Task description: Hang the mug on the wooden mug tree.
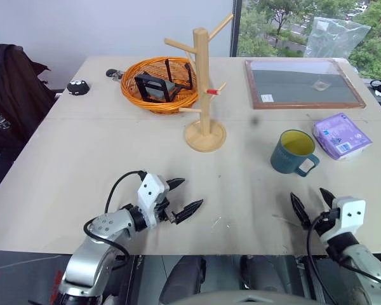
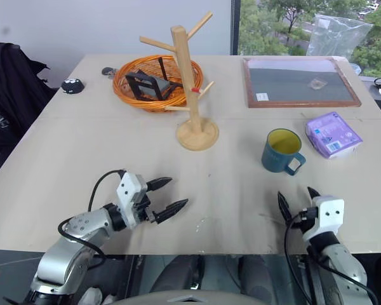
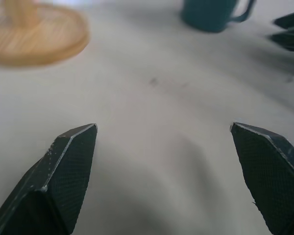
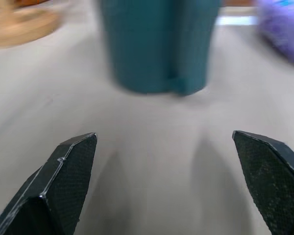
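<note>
Gaping black pointed pincers, left and right, near glossy mug.

Glossy ceramic mug, smooth pale-wood mug tree, matt tabletop

The two head views look forward and down over the table from its near edge, side by side, and share the whole tabletop. The left wrist view looks low along the table between its spread jaws, with the mug tree and the mug far ahead. The right wrist view sits close to the mug, which stands straight ahead of its jaws.
</note>
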Controlling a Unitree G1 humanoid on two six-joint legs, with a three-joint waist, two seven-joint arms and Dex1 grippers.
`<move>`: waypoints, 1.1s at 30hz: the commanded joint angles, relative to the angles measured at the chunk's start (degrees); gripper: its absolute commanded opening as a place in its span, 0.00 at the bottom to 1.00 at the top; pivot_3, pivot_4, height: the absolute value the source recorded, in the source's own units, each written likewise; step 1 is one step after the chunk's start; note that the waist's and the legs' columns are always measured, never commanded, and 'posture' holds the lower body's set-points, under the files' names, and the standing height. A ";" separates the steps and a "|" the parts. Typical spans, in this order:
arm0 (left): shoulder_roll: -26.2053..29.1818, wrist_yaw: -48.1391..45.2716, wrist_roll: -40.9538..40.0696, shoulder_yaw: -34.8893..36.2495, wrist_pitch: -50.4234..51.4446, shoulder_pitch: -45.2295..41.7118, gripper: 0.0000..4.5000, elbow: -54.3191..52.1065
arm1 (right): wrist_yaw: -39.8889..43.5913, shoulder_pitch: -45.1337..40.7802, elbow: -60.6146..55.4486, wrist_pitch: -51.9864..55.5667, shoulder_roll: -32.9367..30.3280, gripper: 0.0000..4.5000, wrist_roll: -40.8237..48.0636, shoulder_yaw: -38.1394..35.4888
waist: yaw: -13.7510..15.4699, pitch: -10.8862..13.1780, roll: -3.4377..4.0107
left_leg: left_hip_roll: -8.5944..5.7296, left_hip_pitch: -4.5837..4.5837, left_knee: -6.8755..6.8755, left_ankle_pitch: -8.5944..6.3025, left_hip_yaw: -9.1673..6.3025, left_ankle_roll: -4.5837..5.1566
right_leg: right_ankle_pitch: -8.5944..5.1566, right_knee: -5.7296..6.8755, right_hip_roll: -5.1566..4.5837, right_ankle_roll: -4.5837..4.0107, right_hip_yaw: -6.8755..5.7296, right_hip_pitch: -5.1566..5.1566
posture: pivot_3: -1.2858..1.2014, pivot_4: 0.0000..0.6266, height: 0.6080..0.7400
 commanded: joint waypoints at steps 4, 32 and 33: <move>4.98 -7.38 -8.34 -4.25 8.46 -7.67 0.99 -7.74 | -9.56 -8.38 -2.75 8.53 1.22 1.00 -3.49 -0.90 | -0.06 0.01 0.01 | -0.01 -0.01 -0.01 0.01 0.00 -0.02 | 0.04 0.02 0.03 0.06 -0.01 -0.04 | 0.52 0.24 1.00; 3.55 -0.50 -9.72 -5.23 14.25 -22.07 1.00 -10.79 | -12.70 -18.14 5.79 8.13 2.77 0.02 -6.22 -0.46 | -1.47 0.06 0.07 | -0.01 -0.04 -0.12 0.07 -0.02 -0.11 | 0.12 0.02 0.12 0.19 0.05 -0.11 | 0.52 0.24 1.00; 3.58 -0.47 -9.74 -5.30 14.24 -21.97 1.00 -10.84 | -12.09 -18.43 5.93 7.93 2.61 0.02 -5.98 -0.25 | -1.50 0.06 0.07 | -0.01 -0.04 -0.12 0.10 -0.01 -0.16 | 0.12 0.02 0.12 0.19 0.06 -0.11 | 0.52 0.24 1.00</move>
